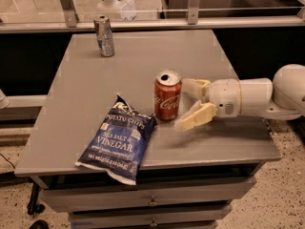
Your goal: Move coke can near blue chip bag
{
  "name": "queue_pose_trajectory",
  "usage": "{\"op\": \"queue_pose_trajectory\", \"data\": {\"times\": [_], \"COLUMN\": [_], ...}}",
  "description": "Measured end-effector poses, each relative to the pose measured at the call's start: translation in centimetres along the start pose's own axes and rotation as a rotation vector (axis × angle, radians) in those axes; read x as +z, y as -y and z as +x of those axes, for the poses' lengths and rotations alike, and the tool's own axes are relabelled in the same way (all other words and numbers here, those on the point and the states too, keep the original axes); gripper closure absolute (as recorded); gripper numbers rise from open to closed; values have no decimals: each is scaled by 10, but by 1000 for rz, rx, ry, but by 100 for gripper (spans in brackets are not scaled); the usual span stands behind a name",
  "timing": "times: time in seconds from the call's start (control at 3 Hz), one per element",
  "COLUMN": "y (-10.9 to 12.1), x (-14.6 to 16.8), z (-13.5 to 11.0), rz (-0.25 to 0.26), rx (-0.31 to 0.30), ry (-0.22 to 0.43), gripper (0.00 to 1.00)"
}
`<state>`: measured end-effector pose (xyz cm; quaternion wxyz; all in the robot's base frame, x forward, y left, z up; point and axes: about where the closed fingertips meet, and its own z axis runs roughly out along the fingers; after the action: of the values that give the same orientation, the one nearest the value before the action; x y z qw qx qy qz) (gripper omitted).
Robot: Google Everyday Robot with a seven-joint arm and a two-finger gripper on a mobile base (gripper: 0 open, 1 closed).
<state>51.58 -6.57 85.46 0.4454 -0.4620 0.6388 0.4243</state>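
I saw the red aluminium coke can (pixel 167 95), with white script and a silver top, standing upright on the flat grey table (pixel 86 94), towards its front edge. The dark blue crinkled chip bag (pixel 119 140) lay flat just left of it, its upper corner close to the can's base. My cream two-finger gripper (pixel 183 104) reached in from the right, just beside the can, its fingers spread wide and grasping nothing. A slim silver-and-blue can (pixel 104 36) stood well apart at the back left.
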Motion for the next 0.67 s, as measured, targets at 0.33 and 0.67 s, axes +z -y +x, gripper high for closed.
{"op": "queue_pose_trajectory", "data": {"times": [0.33,0.67], "y": [26,61], "x": [-34,-82], "z": [-20,-63], "rz": [71,203], "rx": [-59,-166], "ry": [20,78], "gripper": [0,0]}}
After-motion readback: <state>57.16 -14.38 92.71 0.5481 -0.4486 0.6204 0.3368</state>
